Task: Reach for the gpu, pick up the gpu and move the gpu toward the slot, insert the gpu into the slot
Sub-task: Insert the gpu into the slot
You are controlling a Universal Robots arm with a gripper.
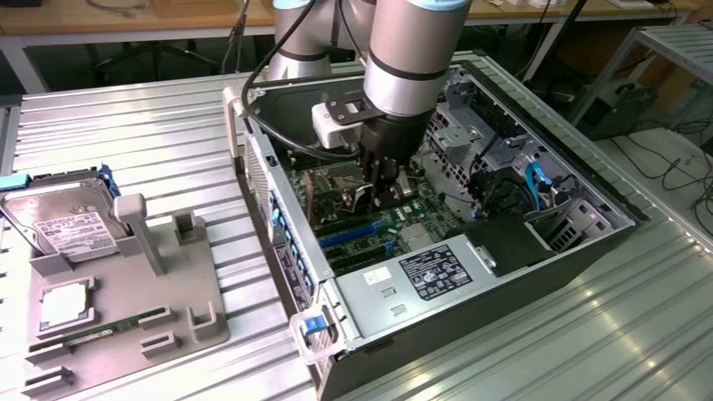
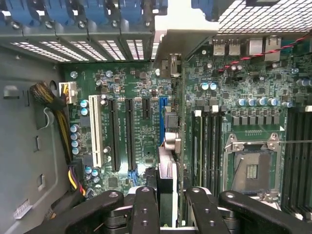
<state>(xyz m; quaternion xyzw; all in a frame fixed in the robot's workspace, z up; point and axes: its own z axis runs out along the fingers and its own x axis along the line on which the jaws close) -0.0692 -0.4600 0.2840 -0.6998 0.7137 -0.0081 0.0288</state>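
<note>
Tabletop [image 1: 134,117]: ribbed metal; the grey parts holder [image 1: 123,309] on the exterior view's left, nearest me, keeps a hard drive [image 1: 67,225], a memory stick [image 1: 95,332] and a processor [image 1: 65,305], but no card.
Hand [image 1: 381,194]: down inside the open computer case [image 1: 535,251], fingers [image 2: 146,209] closed partway, pinching the top edge of the gpu.
Gpu [image 2: 168,187]: seen edge-on in the wrist view, upright between the fingers, its bracket end [image 2: 171,63] reaching toward the case's rear wall.
Slot [image 2: 162,119]: blue, on the motherboard [image 2: 229,97], directly beneath the card.
Progress: pick-up and carry look done; card is lined up over the slot. Whether it is fully seated I cannot tell.
</note>
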